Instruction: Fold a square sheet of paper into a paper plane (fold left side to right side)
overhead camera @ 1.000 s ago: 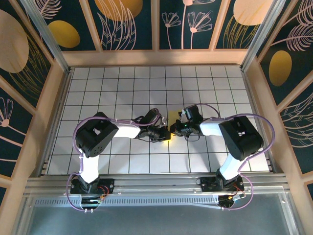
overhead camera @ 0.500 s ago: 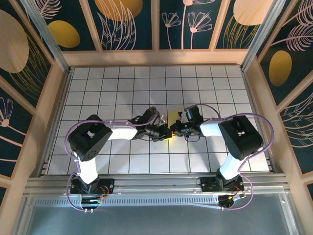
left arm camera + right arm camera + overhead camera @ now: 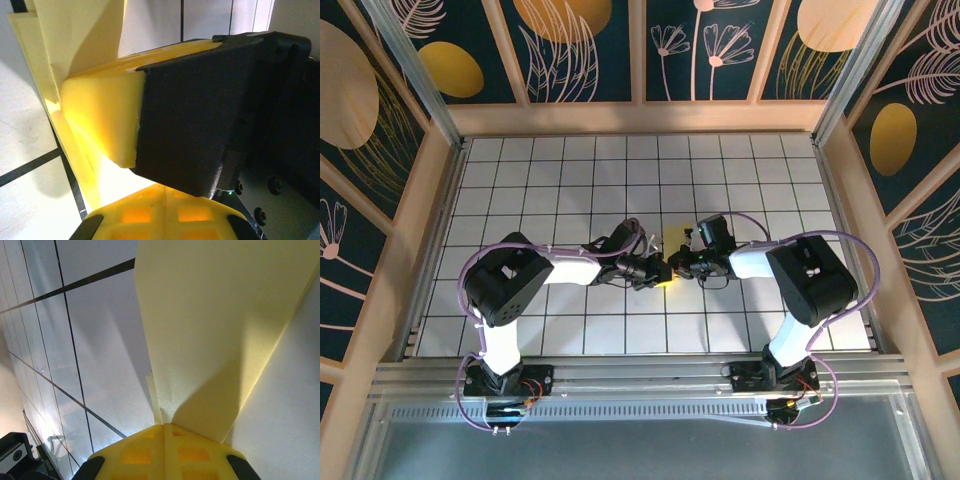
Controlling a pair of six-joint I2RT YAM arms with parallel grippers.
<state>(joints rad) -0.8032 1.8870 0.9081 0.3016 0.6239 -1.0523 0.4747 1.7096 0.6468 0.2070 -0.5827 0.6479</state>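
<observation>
Square sheet of paper (image 3: 215, 330), partly folded, stands just ahead of both fingertips. I see the right gripper (image 3: 164, 437) pinching its lower fold. The left gripper (image 3: 162, 200), pads together, nips the adjoining edge.

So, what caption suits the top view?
Two robot arms meet mid-table, left fingers and right fingers pinching folded yellow paper.

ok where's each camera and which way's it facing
top external: above, behind the bases, looking down at the table; left gripper and right gripper meet at the yellow paper
left wrist: on that arm, faces the paper and a black finger; own fingertips below
right wrist: on that arm, faces paper; own fingertips below
shared: the paper
</observation>
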